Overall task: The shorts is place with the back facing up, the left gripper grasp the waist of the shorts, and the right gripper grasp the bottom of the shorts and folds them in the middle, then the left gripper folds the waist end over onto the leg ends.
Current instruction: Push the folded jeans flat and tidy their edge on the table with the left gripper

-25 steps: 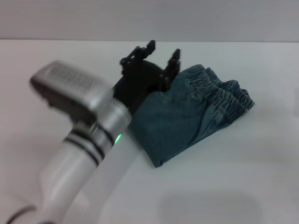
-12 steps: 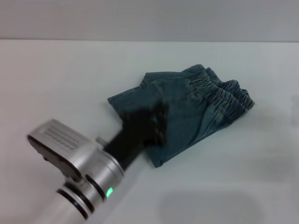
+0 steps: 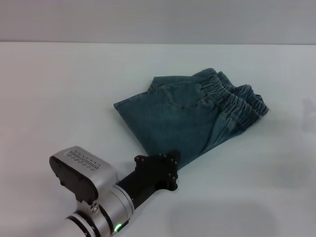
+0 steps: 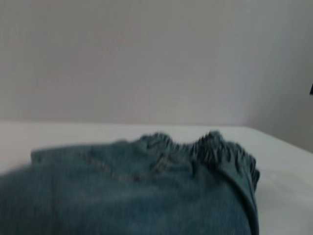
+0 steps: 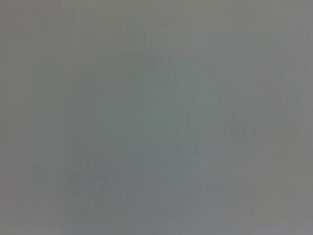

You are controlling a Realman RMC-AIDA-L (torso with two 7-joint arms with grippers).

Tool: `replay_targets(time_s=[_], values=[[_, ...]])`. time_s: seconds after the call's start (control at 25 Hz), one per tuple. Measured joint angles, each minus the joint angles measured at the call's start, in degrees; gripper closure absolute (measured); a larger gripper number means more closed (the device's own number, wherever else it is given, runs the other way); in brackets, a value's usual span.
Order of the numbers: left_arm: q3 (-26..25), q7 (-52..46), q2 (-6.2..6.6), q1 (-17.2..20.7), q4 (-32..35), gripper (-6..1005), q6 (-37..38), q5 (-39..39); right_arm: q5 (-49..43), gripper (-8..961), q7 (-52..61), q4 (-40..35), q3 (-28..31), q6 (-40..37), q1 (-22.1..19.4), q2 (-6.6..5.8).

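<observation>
The blue denim shorts (image 3: 190, 116) lie folded in the middle of the white table (image 3: 59, 98). Their gathered waistband (image 3: 239, 101) is stacked at the right end, and a back pocket faces up. My left gripper (image 3: 170, 163) hovers low at the near corner of the shorts, holding nothing. In the left wrist view the shorts (image 4: 146, 196) fill the lower part, with the waistband (image 4: 215, 149) farther off. My right gripper is out of view, and its wrist view shows only a plain grey surface.
The left arm's silver wrist (image 3: 89, 182) reaches in from the near left. A grey wall (image 3: 158, 19) runs behind the table's far edge.
My left gripper has drawn back from above the far left part of the shorts to their near corner. The shorts have stayed folded and still.
</observation>
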Motion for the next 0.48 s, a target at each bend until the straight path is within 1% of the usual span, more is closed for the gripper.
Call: replay_targets(time_s=[0.2, 0.24, 0.32, 0.48], values=[[0.0, -2.2, -0.08, -0.9, 1.3, 999, -1.1, 0.0, 0.0, 953, 0.2, 0.1, 0.0, 0.4, 0.2, -0.03], [0.0, -3.1, -0.16, -1.5, 2.1, 998, -1.3, 0.0, 0.0, 953, 0.2, 0.1, 0.0, 0.6, 0.2, -0.03], [-0.2, -6.5, -0.22, -4.2, 5.0, 997, -1.7, 0.0, 0.1, 953, 0.2, 0.2, 0.0, 0.9, 0.2, -0.03], [-0.3, -9.0, -0.09, -6.1, 7.1, 993, -1.4, 0.0, 0.2, 953, 0.3, 0.3, -0.4, 1.8, 0.0, 0.01]])
